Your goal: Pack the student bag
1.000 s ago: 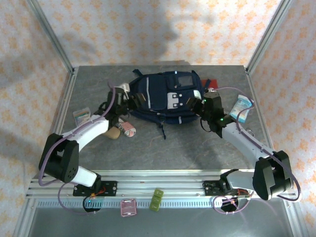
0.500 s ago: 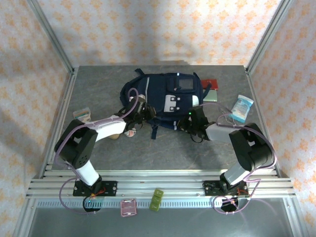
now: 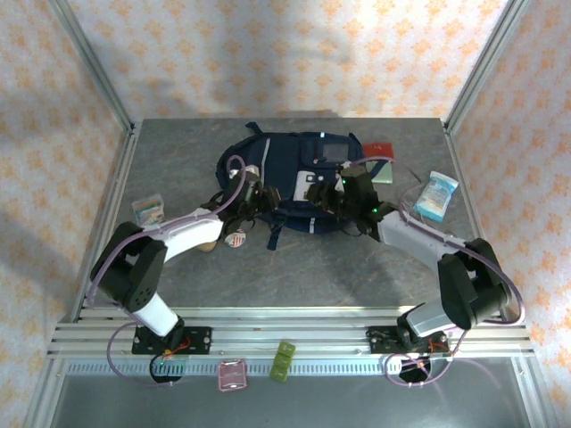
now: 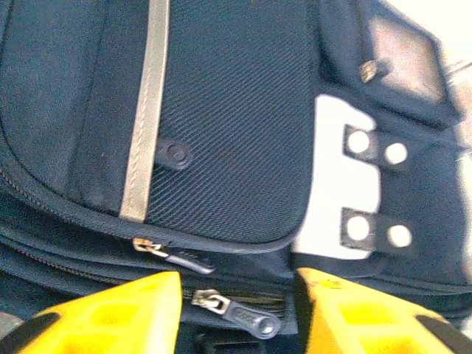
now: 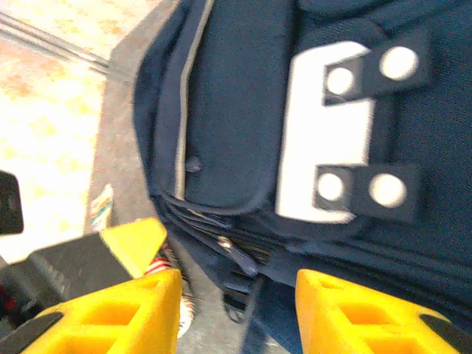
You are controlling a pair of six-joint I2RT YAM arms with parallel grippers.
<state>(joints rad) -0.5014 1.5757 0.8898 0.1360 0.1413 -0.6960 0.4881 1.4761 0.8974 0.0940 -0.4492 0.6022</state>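
The left gripper (image 4: 236, 287) is sitting half open and holding nothing. A zipper pull (image 4: 240, 316) is lying between its fingers. The student bag (image 4: 228, 110) is lying right in front of it. The right gripper (image 5: 236, 280) is half open too, holding nothing, and is pointing at the bag's near edge.

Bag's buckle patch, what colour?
White patch on the navy bag; clearest in the left wrist view.
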